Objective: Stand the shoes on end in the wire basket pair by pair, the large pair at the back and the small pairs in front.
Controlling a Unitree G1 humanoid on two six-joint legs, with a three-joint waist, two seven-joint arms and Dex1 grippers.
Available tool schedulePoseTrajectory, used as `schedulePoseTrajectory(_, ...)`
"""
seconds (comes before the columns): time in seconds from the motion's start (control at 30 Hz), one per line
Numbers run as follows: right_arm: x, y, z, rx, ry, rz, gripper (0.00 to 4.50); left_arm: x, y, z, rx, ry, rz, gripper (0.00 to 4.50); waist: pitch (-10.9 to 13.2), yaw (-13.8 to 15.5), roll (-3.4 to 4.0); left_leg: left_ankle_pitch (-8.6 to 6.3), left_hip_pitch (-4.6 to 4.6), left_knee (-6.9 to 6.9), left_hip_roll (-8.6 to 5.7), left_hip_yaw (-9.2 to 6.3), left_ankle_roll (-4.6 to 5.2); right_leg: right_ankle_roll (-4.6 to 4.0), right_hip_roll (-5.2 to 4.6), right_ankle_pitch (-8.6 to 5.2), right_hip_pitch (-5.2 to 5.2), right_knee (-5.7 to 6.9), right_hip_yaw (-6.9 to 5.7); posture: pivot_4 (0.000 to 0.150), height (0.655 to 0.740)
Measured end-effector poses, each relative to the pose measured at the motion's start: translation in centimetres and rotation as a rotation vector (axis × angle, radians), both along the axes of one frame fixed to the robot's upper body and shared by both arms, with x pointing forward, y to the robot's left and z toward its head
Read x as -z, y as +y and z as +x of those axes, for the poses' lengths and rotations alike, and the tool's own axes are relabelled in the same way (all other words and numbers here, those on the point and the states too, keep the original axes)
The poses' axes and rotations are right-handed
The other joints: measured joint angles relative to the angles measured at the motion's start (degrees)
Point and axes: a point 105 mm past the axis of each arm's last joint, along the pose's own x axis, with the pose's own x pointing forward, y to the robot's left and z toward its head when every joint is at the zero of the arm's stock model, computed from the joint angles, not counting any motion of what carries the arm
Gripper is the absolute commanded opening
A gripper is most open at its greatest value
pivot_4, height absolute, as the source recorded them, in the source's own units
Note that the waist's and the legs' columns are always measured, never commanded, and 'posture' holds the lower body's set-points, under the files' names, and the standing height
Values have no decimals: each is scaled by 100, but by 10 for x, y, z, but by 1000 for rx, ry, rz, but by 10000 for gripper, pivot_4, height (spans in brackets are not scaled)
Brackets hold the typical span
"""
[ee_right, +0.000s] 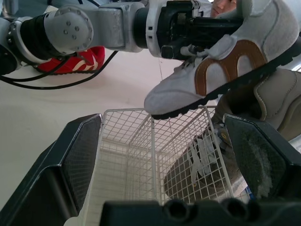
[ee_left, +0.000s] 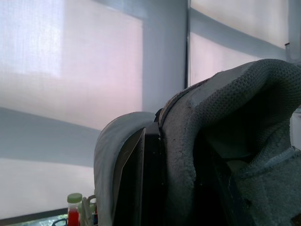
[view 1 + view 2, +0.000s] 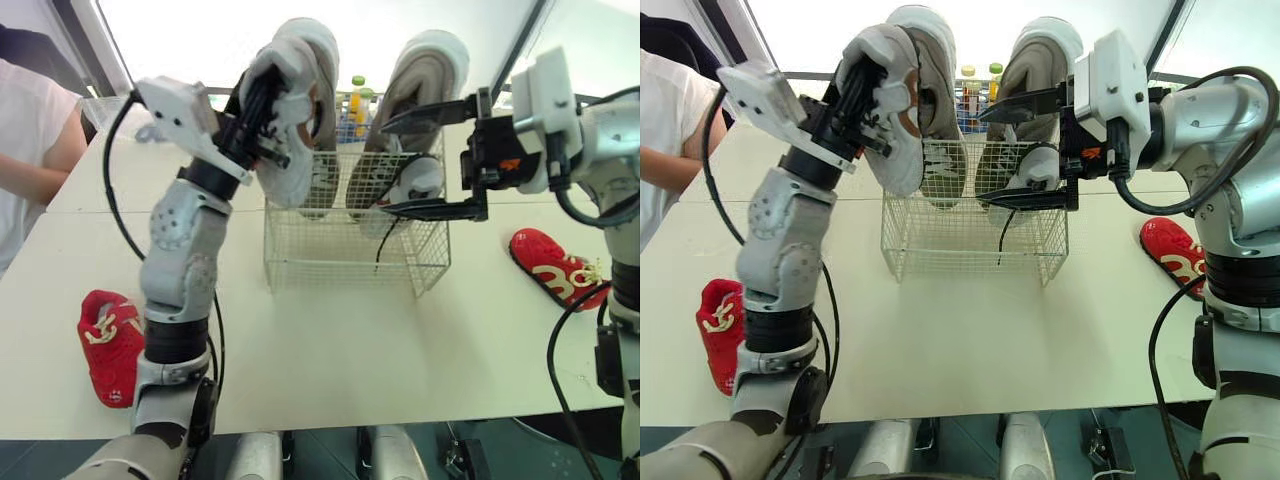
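My left gripper [image 3: 263, 98] is shut on the heel of a white-grey shoe with a brown logo [image 3: 290, 160], holding it toe-down over the left rim of the wire basket [image 3: 340, 255]. The shoe's collar [image 2: 225, 141] is pinched in the left wrist view. Two more grey shoes stand on end in the basket, one at the left [image 3: 322, 70] and one at the right [image 3: 428, 62]. My right gripper [image 3: 386, 168] is open at the basket's right side, just in front of the right shoe. One small red shoe [image 3: 110, 345] lies left on the table, another [image 3: 553, 266] lies right.
A person in a white shirt [image 3: 30, 150] stands at the table's far left. Bottles [image 3: 356, 98] stand behind the basket. The white table [image 3: 340, 340] stretches in front of the basket.
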Motion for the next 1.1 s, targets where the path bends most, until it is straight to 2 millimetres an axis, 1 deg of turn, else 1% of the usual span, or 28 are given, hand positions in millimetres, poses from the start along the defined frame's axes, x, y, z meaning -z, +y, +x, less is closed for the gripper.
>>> schedulePoseTrajectory(0.23,0,0,0,6,2,3,45000,15,-16,0,-82,-105,1,88,0,16,0,-3,0,7,15,-11,2,0,-2,0,4,0,-1,1500,7400)
schedulePoseTrajectory(0.4,0,2,-2,3,2,-4,45000,26,-27,0,-178,-199,30,88,-1,16,1,-4,0,8,17,-15,3,0,-3,0,4,0,-1,1500,7400)
schedulePoseTrajectory(0.53,0,1,-2,10,5,-4,45000,35,-29,0,-237,-260,40,88,-2,12,2,-5,1,8,19,-16,2,0,-3,1,4,0,-2,1500,7400)
schedulePoseTrajectory(0.67,0,2,-2,14,6,-7,45000,57,-30,8,-274,-230,54,88,-2,13,2,-5,-1,7,20,-17,4,0,-3,1,2,0,-3,1500,7400)
schedulePoseTrajectory(0.73,0,2,-3,13,3,-9,45000,65,-33,10,-273,-223,60,88,-2,14,2,-7,-1,8,20,-17,2,0,-3,1,2,0,-3,1500,7400)
schedulePoseTrajectory(0.83,-1,3,-4,13,4,-6,45000,71,-35,9,-268,-222,66,88,-5,19,6,-10,0,8,20,-19,-2,0,-4,1,4,-1,-4,1500,7400)
schedulePoseTrajectory(1.0,-1,3,-4,15,4,-4,45000,84,-33,8,-261,-163,32,88,-19,20,26,-10,10,8,21,-25,-3,0,-4,1,16,-2,-9,1500,7400)
schedulePoseTrajectory(1.1,-1,4,-5,15,-3,-5,45000,88,-32,9,-258,-125,10,88,-34,18,45,-11,11,8,21,-26,-3,-1,-4,1,18,-2,-9,1500,7400)
